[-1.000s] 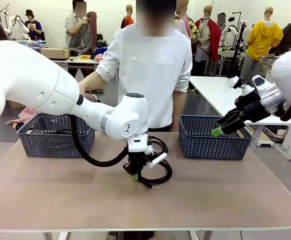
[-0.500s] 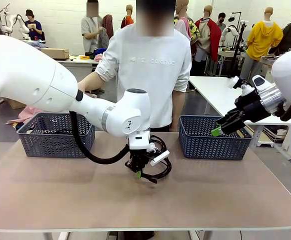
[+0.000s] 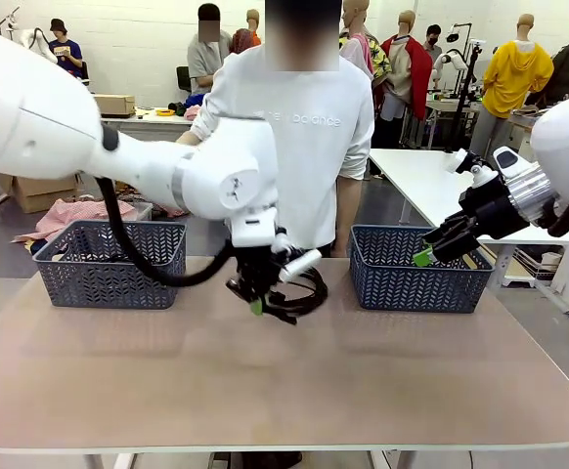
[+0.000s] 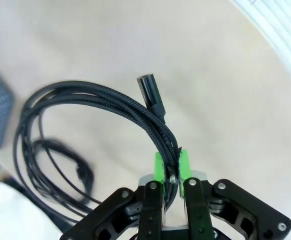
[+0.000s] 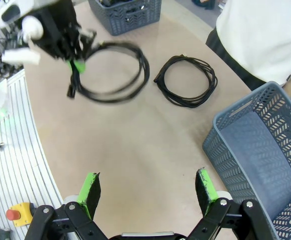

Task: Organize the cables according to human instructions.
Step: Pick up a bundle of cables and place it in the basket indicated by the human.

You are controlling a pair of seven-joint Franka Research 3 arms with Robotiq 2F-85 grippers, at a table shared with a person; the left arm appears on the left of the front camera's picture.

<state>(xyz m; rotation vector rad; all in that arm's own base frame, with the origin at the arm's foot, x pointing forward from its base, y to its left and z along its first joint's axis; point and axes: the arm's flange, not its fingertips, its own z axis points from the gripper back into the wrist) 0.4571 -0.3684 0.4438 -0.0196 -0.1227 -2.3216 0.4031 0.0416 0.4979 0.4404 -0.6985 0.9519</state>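
On beige tabletop (image 3: 265, 391): grey perforated plastic basket (image 3: 109, 264) toward far-left corner, matching basket (image 3: 416, 283) far right. Between them, coiled black cord (image 5: 185, 104) lying flat; close by, above the middle, second coil (image 3: 307, 298) pinched in left gripper (image 3: 257, 305).

The held cable (image 4: 105, 97) is black with a fine braided weave and a glossy black plug. The second cable (image 5: 187, 80), at upper centre of the right wrist view, is plain black. The left gripper (image 4: 171, 162) is black with bright green pads, and so is the right gripper (image 5: 147, 185). The left arm (image 3: 60, 147) is white with a black hose. The table (image 3: 284, 391) is pale beige-brown. The left basket (image 3: 109, 269) and right basket (image 3: 416, 278) are slate blue-grey, their walls a perforated lattice pattern. The person's sweatshirt (image 3: 294, 147) is white with faint pale lettering. At lower left of the right wrist view, a red button (image 5: 11, 214) has a yellow base.
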